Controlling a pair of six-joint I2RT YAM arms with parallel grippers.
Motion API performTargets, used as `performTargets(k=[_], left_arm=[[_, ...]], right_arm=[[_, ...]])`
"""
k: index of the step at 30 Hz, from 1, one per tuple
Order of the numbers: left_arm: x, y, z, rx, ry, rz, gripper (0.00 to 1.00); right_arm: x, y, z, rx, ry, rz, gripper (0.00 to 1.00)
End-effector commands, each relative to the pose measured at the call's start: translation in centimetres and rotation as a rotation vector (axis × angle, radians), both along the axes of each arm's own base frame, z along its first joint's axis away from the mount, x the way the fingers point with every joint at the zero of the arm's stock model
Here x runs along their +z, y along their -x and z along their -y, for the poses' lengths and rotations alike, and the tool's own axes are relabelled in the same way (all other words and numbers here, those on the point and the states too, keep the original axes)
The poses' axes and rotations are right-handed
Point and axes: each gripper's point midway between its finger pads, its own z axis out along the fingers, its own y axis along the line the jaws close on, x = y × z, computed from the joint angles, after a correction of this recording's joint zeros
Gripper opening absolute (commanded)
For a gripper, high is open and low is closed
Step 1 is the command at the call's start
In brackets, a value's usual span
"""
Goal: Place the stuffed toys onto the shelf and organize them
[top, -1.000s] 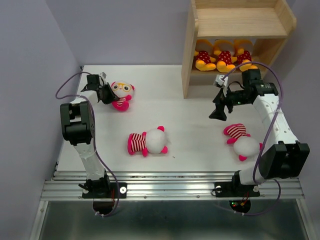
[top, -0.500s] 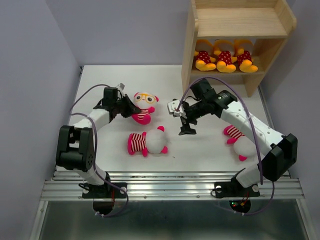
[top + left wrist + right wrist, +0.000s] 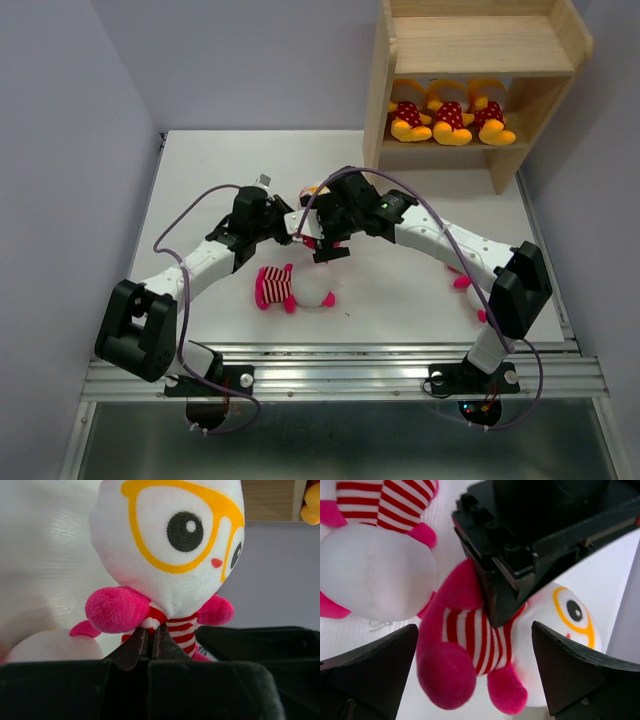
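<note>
A white-headed stuffed toy with yellow glasses hangs above mid-table, and my left gripper is shut on its striped body just under the head. In the top view that toy is mostly hidden by both grippers. My right gripper is open, its fingers standing either side of the same toy without touching it. A second striped toy lies on the table below them. A third lies at the right, partly behind the right arm. Three yellow toys sit on the lower tier of the wooden shelf.
The shelf stands at the back right, its top tier bare. Both arms meet over the middle of the white table. Grey walls close in the left and back sides.
My left gripper closed on the glasses toy and carried it right from the far left to mid-table. My right arm swung left from near the shelf, its open jaws now around that toy.
</note>
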Motion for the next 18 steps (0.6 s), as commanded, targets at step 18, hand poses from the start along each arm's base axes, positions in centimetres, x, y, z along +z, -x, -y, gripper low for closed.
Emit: performTargets(k=[18], left_arm=[[4.4,0.5,0.0,0.052,0.132,0.106,0.00]], right_arm=[[0.5,-3.1,2.2,-0.098,0.061,0.193,0.72]])
